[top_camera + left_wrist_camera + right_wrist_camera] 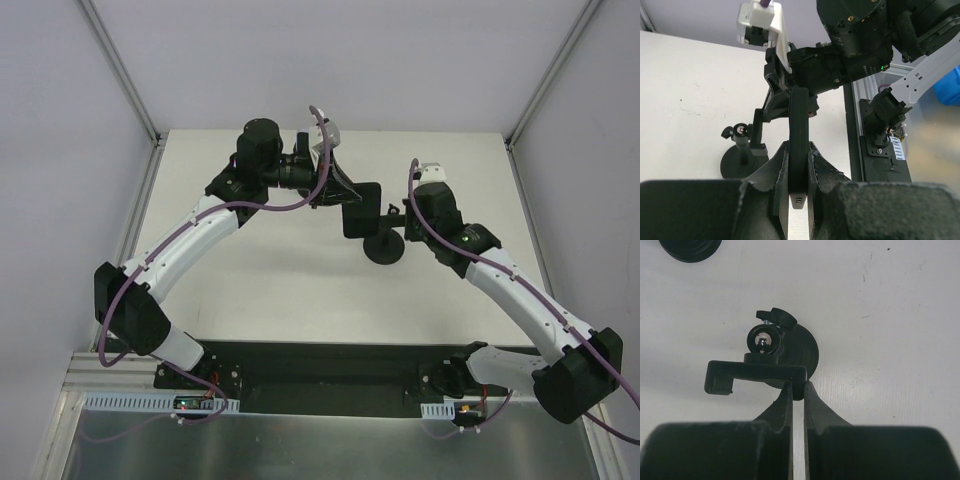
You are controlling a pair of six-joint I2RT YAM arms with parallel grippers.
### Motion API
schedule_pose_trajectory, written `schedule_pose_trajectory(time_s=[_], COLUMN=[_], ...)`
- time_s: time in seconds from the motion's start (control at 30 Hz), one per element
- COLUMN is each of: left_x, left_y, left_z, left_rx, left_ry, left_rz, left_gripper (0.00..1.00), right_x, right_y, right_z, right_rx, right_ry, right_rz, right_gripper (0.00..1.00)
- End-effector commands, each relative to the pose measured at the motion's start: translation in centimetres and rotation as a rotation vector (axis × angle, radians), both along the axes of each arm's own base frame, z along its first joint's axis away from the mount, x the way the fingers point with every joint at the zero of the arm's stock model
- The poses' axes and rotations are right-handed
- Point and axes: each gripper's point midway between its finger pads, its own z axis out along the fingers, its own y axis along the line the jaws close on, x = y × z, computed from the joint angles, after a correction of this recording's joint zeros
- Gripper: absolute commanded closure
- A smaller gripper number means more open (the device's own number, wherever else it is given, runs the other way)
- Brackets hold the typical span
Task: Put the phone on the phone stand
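The black phone (362, 208) is held edge-up over the middle of the white table (270, 290). My left gripper (338, 190) is shut on it. In the left wrist view the phone (799, 125) stands edge-on between my fingers (777, 167). The black phone stand (384, 248) has a round base, a ball joint (762, 340) and a clamp bar (752, 375). It stands just below and right of the phone. My right gripper (798, 388) is shut on the right end of the clamp bar. In the top view my right gripper (402, 215) is beside the phone's right edge.
The stand also shows in the left wrist view (742, 157), left of the phone, with my right arm's wrist (840, 65) above and to the right of it. Frame posts (125, 70) flank the table. A dark rail (320, 365) runs along the near edge. A dark round shape (690, 250) sits at the top left of the right wrist view.
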Motion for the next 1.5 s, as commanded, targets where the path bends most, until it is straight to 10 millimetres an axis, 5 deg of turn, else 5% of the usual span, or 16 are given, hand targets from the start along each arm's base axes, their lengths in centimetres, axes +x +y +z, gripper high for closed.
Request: schedule_pose_trajectory(time_s=[0.0,0.17,0.57,0.9,1.23,1.47], left_x=[-1.4,-2.5,-2.9,-3.7,-1.2,0.5], left_y=[-0.1,-0.5,-2.9,-5.8,-6.8,-5.2], left_z=[3.4,3.0,-2.2,-2.3,-3.7,-4.3], left_rx=[-0.107,-0.153,-0.153,-0.181,-0.162,-0.15], left_ry=[-0.134,-0.203,-0.244,-0.259,-0.21,-0.205], left_rz=[-0.092,-0.164,-0.416,-0.548,-0.543,-0.547], left_gripper=[1.0,1.0,1.0,1.0,1.0,1.0], right_x=[0.3,0.2,-0.8,-0.9,-1.3,-1.7], right_y=[2.0,3.5,5.6,6.9,6.9,7.1], right_z=[2.0,2.0,1.0,0.9,1.4,1.4], right_rx=[0.056,0.069,0.187,0.255,0.271,0.291], right_ry=[-0.032,-0.029,0.069,0.103,0.094,0.104], right_rz=[0.095,0.21,0.476,0.549,0.56,0.589], right_gripper=[0.99,0.99,0.99,0.99,1.0,1.0])
